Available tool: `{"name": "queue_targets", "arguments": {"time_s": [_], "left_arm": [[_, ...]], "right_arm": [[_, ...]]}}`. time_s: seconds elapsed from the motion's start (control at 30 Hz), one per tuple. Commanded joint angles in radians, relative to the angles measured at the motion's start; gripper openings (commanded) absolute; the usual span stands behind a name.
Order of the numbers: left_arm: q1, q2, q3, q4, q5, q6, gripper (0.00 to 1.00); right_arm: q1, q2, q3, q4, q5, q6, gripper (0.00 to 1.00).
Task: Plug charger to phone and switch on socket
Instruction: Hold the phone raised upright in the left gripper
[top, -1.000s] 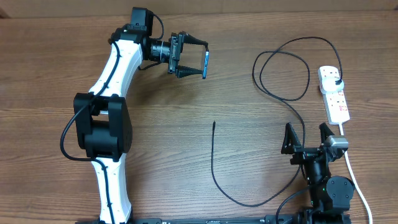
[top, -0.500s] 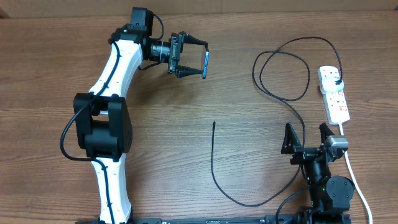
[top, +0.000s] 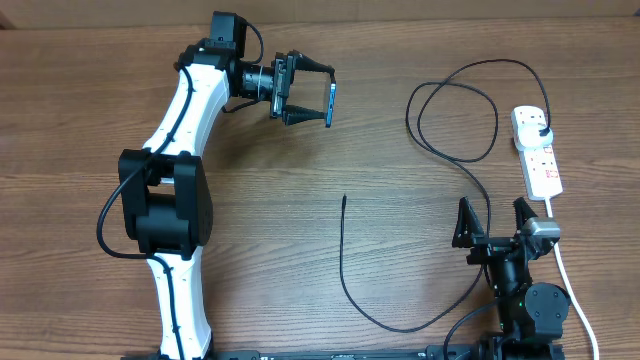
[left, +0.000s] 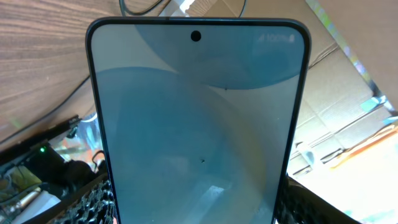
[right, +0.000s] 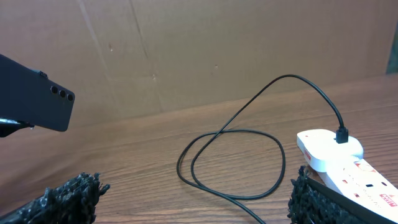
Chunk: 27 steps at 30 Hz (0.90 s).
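Phone (top: 330, 102) — gripped edgewise between left fingers (top: 314, 69).

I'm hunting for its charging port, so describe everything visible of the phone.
The phone is a slim slab: pale blue screen with a punch-hole camera at one end, dark back with three lenses. The left gripper holds it by its long edges, on edge, raised off the table. The charger lies apart from it.

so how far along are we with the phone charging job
Done: the charger plug sits in the socket. In hand: left fingers hold the phone up. Left: cable tip lies loose on the table, right fingers open and empty; socket on or off, can't tell.
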Motion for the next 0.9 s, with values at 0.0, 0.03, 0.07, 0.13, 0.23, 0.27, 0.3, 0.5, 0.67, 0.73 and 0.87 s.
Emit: {"name": "queue_targets", "arguments": {"time_s": [0.0,0.03,0.07,0.13,0.23,0.27,0.3,0.5,0.67,0.73,0.87], "left_arm": [[0.001,0.005,0.031,0.006,0.031,0.094,0.04],[0.001,0.005,0.031,0.008,0.026,0.123,0.04],[0.001,0.005,0.031,0.008,0.021,0.147,0.04],[0.001,0.005,0.031,0.008,-0.005,0.19,0.04],[0.001,0.005,0.031,0.007,-0.05,0.22,0.04],[0.001,0.005,0.031,0.008,-0.065,0.224,0.04],[0.001,0.005,0.031,0.008,-0.073,0.227,0.04],[0.001,0.005,0.031,0.031,-0.079,0.238,0.04],[0.001,0.005,0.031,0.039,-0.078,0.241,0.04],[0.001,0.005,0.031,0.045,-0.078,0.241,0.04],[0.001,0.005,0.031,0.045,-0.077,0.241,0.04]], "right_arm": [[0.004,-0.009,-0.011,0.003,0.009,-0.003,1.0],[0.004,-0.009,-0.011,0.003,0.009,-0.003,1.0],[0.004,-0.009,-0.011,0.003,0.009,-0.003,1.0],[0.004,-0.009,-0.011,0.003,0.009,-0.003,1.0],[0.004,-0.009,-0.011,0.003,0.009,-0.003,1.0],[0.004,-0.009,-0.011,0.003,0.009,-0.003,1.0],[0.004,-0.009,-0.011,0.003,0.009,-0.003,1.0],[0.004,-0.009,-0.011,0.003,0.008,-0.003,1.0],[0.004,-0.009,-0.011,0.028,0.008,-0.003,1.0],[0.004,-0.009,-0.011,0.023,0.014,-0.003,1.0],[0.004,-0.009,-0.011,0.025,0.013,-0.002,1.0]]}}
